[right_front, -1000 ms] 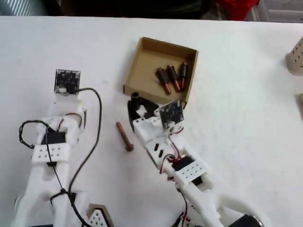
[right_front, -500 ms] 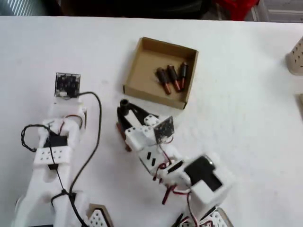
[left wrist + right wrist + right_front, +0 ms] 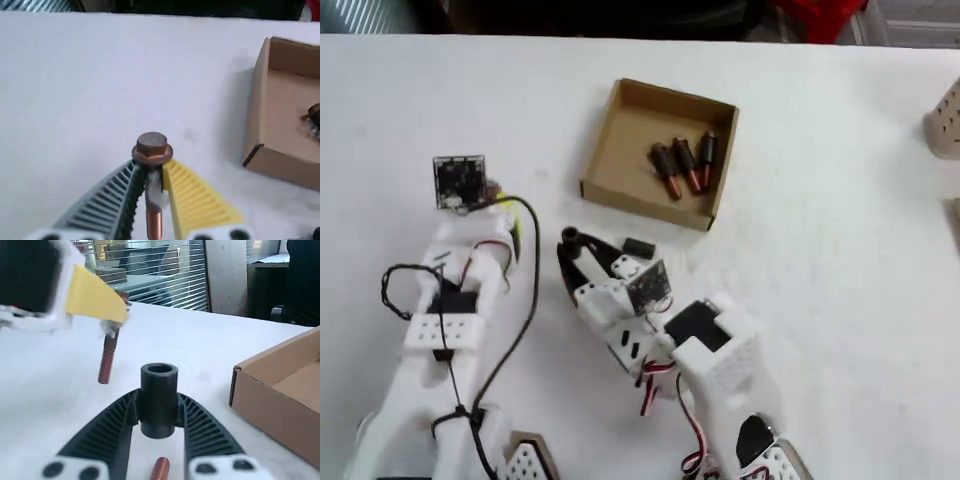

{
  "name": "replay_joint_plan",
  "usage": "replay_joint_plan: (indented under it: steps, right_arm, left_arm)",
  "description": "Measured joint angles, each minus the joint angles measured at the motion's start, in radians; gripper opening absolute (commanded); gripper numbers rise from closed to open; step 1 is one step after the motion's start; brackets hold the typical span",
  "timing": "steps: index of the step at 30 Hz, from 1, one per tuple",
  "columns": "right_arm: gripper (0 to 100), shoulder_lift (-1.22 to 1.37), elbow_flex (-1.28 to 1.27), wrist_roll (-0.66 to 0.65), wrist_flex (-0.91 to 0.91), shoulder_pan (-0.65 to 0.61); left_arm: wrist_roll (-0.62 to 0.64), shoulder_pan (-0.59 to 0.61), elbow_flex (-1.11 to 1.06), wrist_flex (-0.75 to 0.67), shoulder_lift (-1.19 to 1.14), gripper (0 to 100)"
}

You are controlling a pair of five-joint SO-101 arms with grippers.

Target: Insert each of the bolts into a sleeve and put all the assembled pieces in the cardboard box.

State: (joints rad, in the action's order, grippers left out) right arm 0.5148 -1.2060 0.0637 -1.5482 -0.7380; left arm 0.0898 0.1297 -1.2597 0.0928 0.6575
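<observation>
Gleaming copper bolt, hexagonal head

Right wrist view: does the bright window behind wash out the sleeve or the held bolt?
Right wrist view: no, the black sleeve and copper bolt read dark against the evenly lit table; the window brightness lies behind them. High view: no glare on the cardboard box.

White table — cardboard box and one bolt on it.
</observation>
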Motion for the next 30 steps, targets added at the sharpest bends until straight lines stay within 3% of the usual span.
replay_joint_plan:
  steps: [6,13,21,30]
  right_arm:
    - [1.6,0.002,0.002,-0.009,-0.003,0.0]
    - [1.6,0.006,0.002,-0.011,-0.003,0.002]
    - [1.6,0.006,0.002,-0.011,-0.003,0.002]
    - [1.6,0.006,0.002,-0.011,-0.003,0.002]
  left_arm:
    - [0.011,-0.046,-0.064,-0.222,0.002,2]
    - [0.012,-0.072,-0.071,-0.295,0.003,2]
    - [0.018,-0.153,-0.084,-0.273,0.164,2]
    - [0.018,-0.222,-0.25,-0.203,0.474,2]
